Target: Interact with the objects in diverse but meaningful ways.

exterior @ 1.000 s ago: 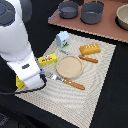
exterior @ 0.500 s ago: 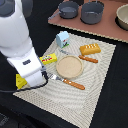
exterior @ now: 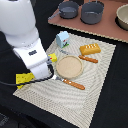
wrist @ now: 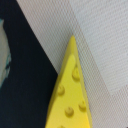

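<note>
White robot arm (exterior: 25,37) over the placemat's (exterior: 95,95) edge on the exterior view's left, gripper hidden, wide open, cheese wedge (wrist: 70,95) lying across that edge, milk carton (exterior: 62,39), bread loaf (exterior: 90,48), plate (exterior: 69,66) beside.

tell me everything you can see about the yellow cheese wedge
The yellow cheese wedge is a glossy, plastic-looking triangle with shallow round dimples on its top face. In the wrist view it lies flat, its sharp tip on the woven beige placemat, its body along the mat's edge beside dark table. In the exterior view the arm hides part of it. Nothing visibly grips it.
</note>
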Available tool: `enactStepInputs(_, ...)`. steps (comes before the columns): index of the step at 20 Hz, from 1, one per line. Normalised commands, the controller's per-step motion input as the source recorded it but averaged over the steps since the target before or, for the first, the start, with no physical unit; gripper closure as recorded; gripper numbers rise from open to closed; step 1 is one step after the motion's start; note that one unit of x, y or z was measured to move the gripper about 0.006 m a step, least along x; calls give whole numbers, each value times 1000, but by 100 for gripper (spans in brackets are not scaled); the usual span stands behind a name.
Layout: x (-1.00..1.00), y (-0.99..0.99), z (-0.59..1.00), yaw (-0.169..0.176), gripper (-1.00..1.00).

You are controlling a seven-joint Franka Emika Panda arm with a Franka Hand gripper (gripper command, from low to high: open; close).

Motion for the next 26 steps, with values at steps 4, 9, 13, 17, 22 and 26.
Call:
enactStepInputs(4,0,583,0,-112,-100)
enactStepInputs(9,-85,571,0,-75,-100)
enactStepInputs(13,-186,554,-43,-6,-100)
enactStepInputs(17,-170,529,-69,0,-100)
enactStepInputs(22,-142,490,-121,0,-100)
enactStepInputs(26,-144,394,-240,0,-100)
